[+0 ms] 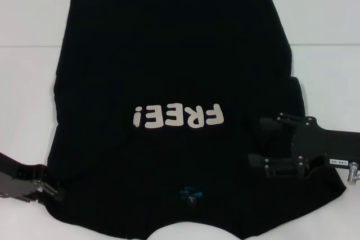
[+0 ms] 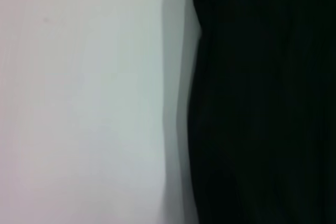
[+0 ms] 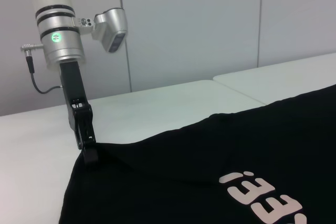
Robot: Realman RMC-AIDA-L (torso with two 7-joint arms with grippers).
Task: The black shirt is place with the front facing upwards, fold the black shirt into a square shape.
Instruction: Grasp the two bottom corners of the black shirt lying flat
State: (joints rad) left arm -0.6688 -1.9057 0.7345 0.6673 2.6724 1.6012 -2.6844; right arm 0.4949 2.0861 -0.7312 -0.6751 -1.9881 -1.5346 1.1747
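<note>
The black shirt [image 1: 169, 54] lies flat on the white table [image 1: 28, 82], front up, with its white "FREE!" lettering [image 1: 177, 117] and blue neck label [image 1: 188, 193] toward me. My left gripper [image 1: 49, 190] is at the shirt's near left edge; in the right wrist view its fingers [image 3: 88, 153] are closing on the cloth there. My right gripper [image 1: 261, 141] is open, its jaws wide apart, just above the shirt's near right side. The left wrist view shows only the shirt's edge [image 2: 262, 103] beside the bare table [image 2: 79, 103].
The shirt's right side has a folded-over flap [image 1: 298, 91]. A seam in the table [image 1: 28, 45] runs across behind the shirt. White wall panels [image 3: 210, 24] stand behind the table in the right wrist view.
</note>
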